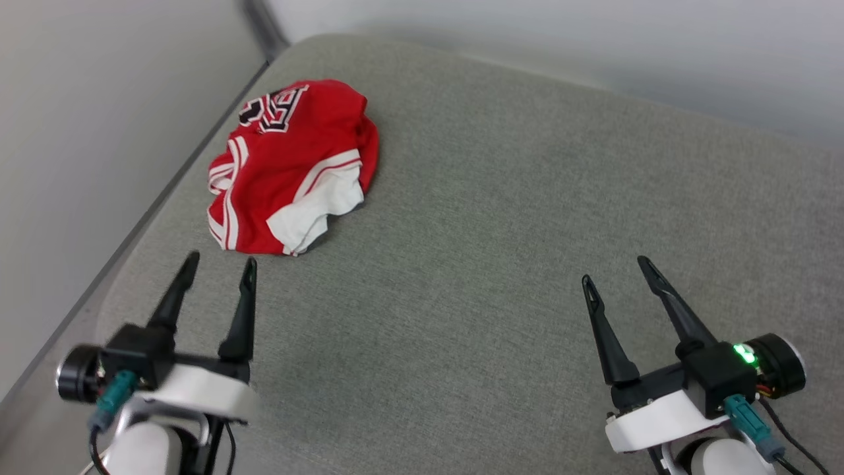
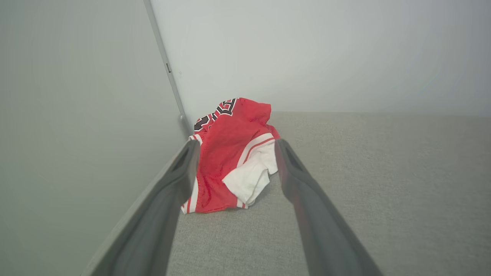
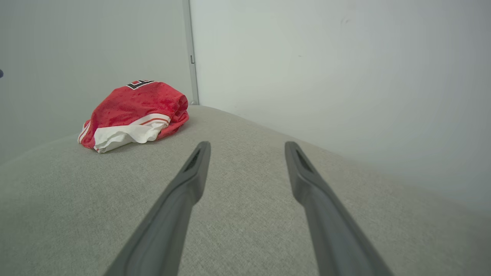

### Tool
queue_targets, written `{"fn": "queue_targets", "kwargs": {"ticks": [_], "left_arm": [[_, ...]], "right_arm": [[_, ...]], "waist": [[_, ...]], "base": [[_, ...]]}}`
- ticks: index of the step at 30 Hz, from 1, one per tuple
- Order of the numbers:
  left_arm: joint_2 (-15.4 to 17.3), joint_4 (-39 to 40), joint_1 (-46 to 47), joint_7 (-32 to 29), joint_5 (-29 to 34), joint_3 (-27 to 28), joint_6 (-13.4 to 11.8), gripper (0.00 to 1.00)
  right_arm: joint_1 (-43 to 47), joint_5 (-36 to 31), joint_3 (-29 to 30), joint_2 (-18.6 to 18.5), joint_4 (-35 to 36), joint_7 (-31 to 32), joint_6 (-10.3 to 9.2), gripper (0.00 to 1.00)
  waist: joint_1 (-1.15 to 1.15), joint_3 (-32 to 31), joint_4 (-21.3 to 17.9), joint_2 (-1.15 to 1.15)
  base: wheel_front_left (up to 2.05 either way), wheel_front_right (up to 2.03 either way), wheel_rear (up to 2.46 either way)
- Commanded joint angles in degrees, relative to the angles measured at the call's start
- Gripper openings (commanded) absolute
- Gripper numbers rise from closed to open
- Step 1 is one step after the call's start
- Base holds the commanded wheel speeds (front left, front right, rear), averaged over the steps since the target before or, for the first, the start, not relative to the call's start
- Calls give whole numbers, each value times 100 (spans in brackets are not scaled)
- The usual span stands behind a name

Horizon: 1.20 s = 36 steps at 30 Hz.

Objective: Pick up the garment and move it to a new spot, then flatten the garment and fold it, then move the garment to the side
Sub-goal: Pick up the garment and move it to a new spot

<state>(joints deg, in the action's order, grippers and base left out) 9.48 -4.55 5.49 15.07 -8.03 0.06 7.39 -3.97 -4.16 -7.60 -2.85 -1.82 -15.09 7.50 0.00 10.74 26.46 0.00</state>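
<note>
Item 1. Left tool [image 1: 221, 258]: near left, two dark fingers spread apart, holding nothing; the tips stand just short of the garment's near edge, not touching it. In the left wrist view the heap shows between the two fingers [image 2: 180, 184].

Item 2. Right tool [image 1: 613, 269]: near right, fingers likewise spread and empty, over bare fabric, well apart from the garment.

Item 3. Cushion [image 1: 501, 224]: grey woven upholstery with a rounded far-left corner, carrying the garment.

Item 4. Garment [image 1: 297, 165]: red jersey T-shirt, crumpled in a bunched heap at the far left of the cushion, near its left edge. The long axis runs near to far, leaning slightly right. A white sleeve with red-white striped trim lies at the near end. Black, white-outlined characters sit at the far end, folded over; they cannot be read whole.

Item 5. Walls [image 1: 99, 99]: pale and plain, meeting at a corner beyond the garment.
</note>
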Motion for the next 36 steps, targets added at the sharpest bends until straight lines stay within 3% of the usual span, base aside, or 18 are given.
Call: {"fn": "queue_targets", "kwargs": {"ticks": [1,8,12,16,19,24,29,32,33,34,36], "left_arm": [[206,-94,361,16,-199,-137,3,100],[1791,-932,2026,-112,-1637,-812,7,100],[2693,-1420,2813,-862,-2416,-1497,7,100],[3372,-1796,3475,-1864,-3271,-2315,6,100],[3713,-1994,3882,-2485,-3950,-2738,2,100],[4013,-2272,4327,-3208,-5034,-3151,3,100],[4293,-2465,4504,-3743,-5661,-3625,3,100],[4297,-2539,4545,-3855,-5859,-3754,3,100],[4257,-2626,4556,-3985,-6051,-3890,3,81],[4257,-2626,4556,-3985,-6051,-3890,3,81],[4237,-2777,4565,-4032,-6180,-3972,3,0]], "right_arm": [[-80,-100,50,-5,66,-12,-2,100],[-264,-544,71,-26,383,17,-2,100],[-346,-623,131,-66,599,61,-2,100],[-351,-681,127,-122,739,84,-2,100],[-406,-715,96,-126,828,96,-2,100],[-457,-803,148,-159,914,130,-3,100],[-531,-849,285,-164,962,114,-5,100],[-526,-858,322,-167,953,116,-6,100],[-521,-880,343,-169,930,117,-6,100],[-521,-880,343,-169,930,117,-6,100],[-533,-897,350,-164,899,107,-6,100]], "waist": [[0,606,-267,0],[0,1447,-578,0],[0,1789,-727,0],[0,2064,-855,0],[0,2273,-951,0],[0,2601,-1095,0],[0,2829,-1208,0],[0,2870,-1218,0],[0,2887,-1222,0],[0,2887,-1222,0],[0,2884,-1218,0]], "base": [[0,0,0],[0,0,0],[0,0,0],[0,0,0],[0,0,0],[0,0,0],[0,0,0],[0,0,0],[0,0,0],[0,0,0],[0,0,0]]}}
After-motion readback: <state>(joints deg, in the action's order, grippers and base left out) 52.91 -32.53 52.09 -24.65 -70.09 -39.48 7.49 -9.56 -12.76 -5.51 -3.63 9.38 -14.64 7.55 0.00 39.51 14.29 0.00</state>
